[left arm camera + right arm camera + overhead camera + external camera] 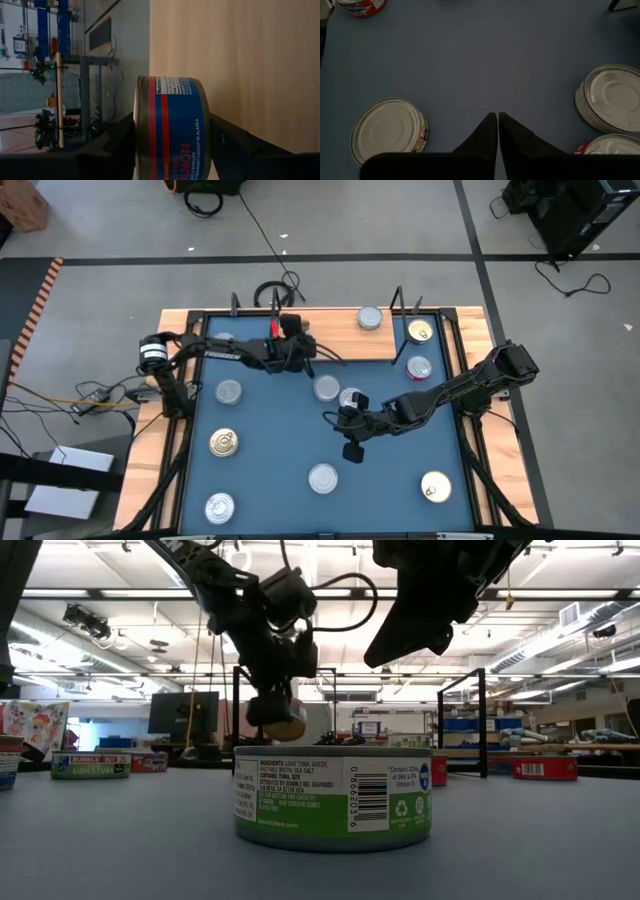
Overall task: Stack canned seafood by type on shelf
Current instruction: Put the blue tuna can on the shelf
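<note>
My left gripper (300,340) is over the light-wood shelf (340,345) at the table's far side, shut on a blue-and-red salmon tin (172,127). The low view shows that tin (279,718) hanging in the air. A silver-lidded tin (370,318) stands on the shelf's right part. My right gripper (350,425) hovers shut over mid-table with nothing in it. Near it stand a silver-lidded tin (390,129) with green sides and another silver-lidded tin (612,97). My left gripper pinches the salmon tin between its two fingers, one finger (117,145) against the gold-rimmed flat end (140,120) and the other (232,145) against the opposite flat end. The tin is roughly upright, its label wall showing, lifted clear of the table.
Loose tins stand about the blue table: silver lids (229,391), (322,478), (219,507), (419,367), gold lids (224,442), (435,487). A green-labelled tuna tin (333,798) stands close to the low camera. Black wire uprights (400,300) rise at the shelf's ends.
</note>
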